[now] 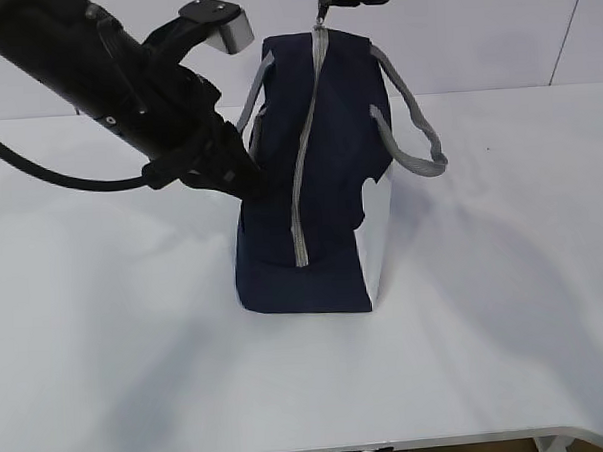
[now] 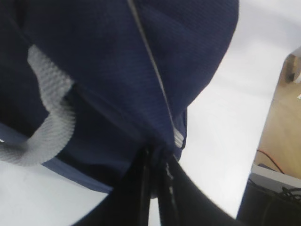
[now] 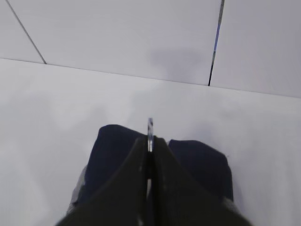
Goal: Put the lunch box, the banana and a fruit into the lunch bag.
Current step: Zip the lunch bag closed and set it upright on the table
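The navy lunch bag [image 1: 324, 165] stands on end on the white table, its grey zipper [image 1: 304, 176] running down the face toward me. My left gripper [image 1: 248, 183] is shut on the fabric of the bag's left side; the left wrist view shows the fingers pinching navy cloth [image 2: 157, 157] beside the zipper seam. Above the bag's top end, my right gripper [image 1: 322, 10] is shut on the grey fabric end of the zipper strip [image 3: 150, 127], which sticks up between the fingers. The lunch box, the banana and the fruit are out of view.
Grey webbing handles [image 1: 412, 131] hang off the bag's right side, and one loops near the left gripper [image 2: 51, 117]. The white table [image 1: 505, 307] spreads all round the bag. Its front edge [image 1: 391, 448] runs along the bottom. A wall stands behind.
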Controlling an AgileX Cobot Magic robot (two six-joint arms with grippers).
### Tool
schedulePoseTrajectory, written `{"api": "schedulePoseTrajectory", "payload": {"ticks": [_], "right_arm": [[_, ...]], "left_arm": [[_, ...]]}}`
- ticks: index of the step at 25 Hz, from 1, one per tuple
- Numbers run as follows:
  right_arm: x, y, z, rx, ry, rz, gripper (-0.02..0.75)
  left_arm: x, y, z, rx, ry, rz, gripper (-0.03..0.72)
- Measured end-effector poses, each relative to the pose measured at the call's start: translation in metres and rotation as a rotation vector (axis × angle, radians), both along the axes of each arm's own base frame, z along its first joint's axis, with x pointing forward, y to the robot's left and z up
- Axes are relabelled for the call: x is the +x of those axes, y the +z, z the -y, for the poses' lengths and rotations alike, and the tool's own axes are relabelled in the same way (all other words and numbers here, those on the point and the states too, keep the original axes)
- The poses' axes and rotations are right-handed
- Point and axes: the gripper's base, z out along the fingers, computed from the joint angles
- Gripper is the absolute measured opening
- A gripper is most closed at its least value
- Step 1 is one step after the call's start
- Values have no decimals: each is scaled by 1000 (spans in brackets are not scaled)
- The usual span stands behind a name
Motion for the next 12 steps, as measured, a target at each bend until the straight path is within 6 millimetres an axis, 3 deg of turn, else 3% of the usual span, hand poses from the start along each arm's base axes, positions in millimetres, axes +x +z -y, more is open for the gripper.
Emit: {"api": "schedulePoseTrajectory", "payload": {"ticks": [12], "right_arm": [[51,-23,-15,-102,-14,36,18]], "left_arm": [[-5,-3,-4,52,13,-74,-14]]}}
